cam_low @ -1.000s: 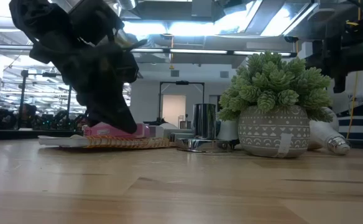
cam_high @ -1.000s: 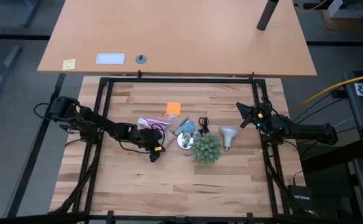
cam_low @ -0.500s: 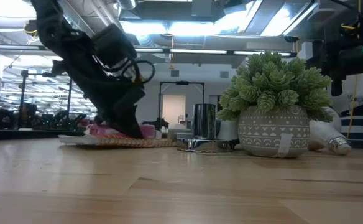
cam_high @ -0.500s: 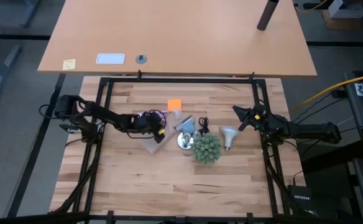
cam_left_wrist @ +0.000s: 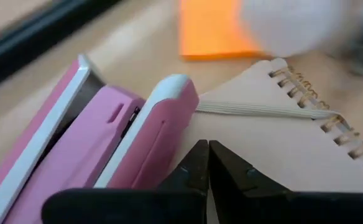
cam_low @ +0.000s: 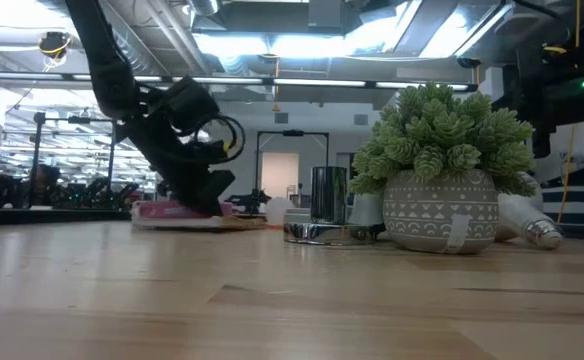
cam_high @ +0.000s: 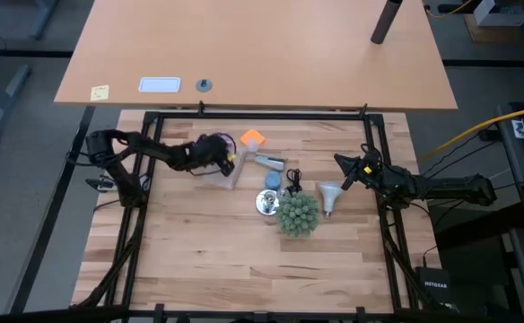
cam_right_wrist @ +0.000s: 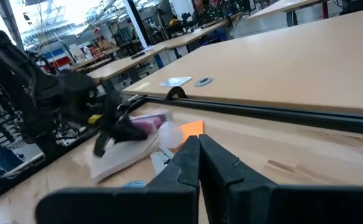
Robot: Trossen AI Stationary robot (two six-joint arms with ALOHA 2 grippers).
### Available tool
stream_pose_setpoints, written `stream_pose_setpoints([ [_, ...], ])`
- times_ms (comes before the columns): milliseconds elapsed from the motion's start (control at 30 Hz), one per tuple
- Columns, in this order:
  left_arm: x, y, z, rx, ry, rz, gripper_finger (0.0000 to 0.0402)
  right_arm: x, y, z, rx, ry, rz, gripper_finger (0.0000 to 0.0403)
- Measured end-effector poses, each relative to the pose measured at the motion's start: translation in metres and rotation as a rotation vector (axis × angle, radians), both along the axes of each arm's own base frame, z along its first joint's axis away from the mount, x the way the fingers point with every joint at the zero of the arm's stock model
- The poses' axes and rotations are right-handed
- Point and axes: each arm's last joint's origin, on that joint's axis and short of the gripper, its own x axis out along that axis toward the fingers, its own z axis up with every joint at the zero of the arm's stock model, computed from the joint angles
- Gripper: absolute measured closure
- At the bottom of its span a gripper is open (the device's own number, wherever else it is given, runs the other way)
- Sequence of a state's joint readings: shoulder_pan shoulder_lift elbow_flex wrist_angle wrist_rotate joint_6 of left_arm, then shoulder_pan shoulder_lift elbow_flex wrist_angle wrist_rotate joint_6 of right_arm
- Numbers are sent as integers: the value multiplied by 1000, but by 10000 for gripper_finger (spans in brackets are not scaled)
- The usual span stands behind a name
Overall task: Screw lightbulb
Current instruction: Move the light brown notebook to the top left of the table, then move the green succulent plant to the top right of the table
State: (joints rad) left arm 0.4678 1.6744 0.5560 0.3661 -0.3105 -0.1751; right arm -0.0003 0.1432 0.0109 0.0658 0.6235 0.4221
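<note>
The lightbulb (cam_high: 331, 194) lies on its side on the table, right of a green spiky plant (cam_high: 298, 214) in a patterned pot; in the low view the lightbulb (cam_low: 528, 221) shows behind the pot. The silver socket base (cam_high: 266, 203) stands left of the plant. My left gripper (cam_high: 229, 162) is shut, far to the left of these, over a pale spiral notebook (cam_high: 220, 178) that carries a pink stapler (cam_left_wrist: 125, 143). At the table's right, my right gripper (cam_high: 344, 166) hangs shut above the wood, just beyond the lightbulb, touching nothing. My left gripper presses its shut fingertips (cam_left_wrist: 215, 163) on the notebook's cover (cam_left_wrist: 256, 146), right beside the stapler and short of the spiral binding. The fingers slant down from the table's left. The notebook lies flat on the table.
An orange sticky note (cam_high: 253, 137) lies near the far frame bar. Some small items (cam_high: 269, 162) sit between the notebook and the socket base, and a black cord lies just beyond the plant. The black frame (cam_high: 262, 116) rims the table. The near half is bare wood.
My left gripper has swung from the table's middle toward the far edge. The notebook with the stapler has slid along the table with it toward the far edge, turning as it went.
</note>
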Motion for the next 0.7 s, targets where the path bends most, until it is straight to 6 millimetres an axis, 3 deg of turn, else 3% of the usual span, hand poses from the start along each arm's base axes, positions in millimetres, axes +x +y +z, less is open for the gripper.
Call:
stream_pose_setpoints([
  [133,-6,13,2,-39,-79,85,397,0,0,1,0,-17,3,397],
  [300,-1,9,10,-167,-219,44,397,0,0,5,-6,-41,7,397],
  [567,13,-19,42,-395,-468,-251,396,1,1,5,-4,-36,53,397],
  [700,21,-45,49,-503,-490,-418,396,2,3,5,-1,-35,126,397],
])
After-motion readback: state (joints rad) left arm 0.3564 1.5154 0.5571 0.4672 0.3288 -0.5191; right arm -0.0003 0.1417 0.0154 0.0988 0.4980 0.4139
